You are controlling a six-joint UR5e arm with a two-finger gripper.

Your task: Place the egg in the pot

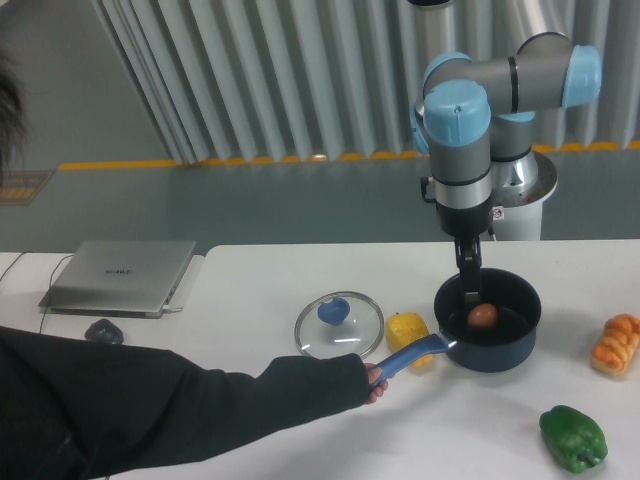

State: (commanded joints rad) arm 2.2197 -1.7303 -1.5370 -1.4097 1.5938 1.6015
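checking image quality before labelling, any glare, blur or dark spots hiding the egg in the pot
Fixed camera: soft overall, even lighting; the small orange-brown egg stands out clearly against the dark interior of the round navy saucepan; faint reflections on the flat glass lid; the person's dark sleeve shows little detail.

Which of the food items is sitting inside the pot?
The small orange-brown egg, lying inside the dark pot just under the gripper. The yellow fruit, green pepper and orange bumpy food all lie on the table.
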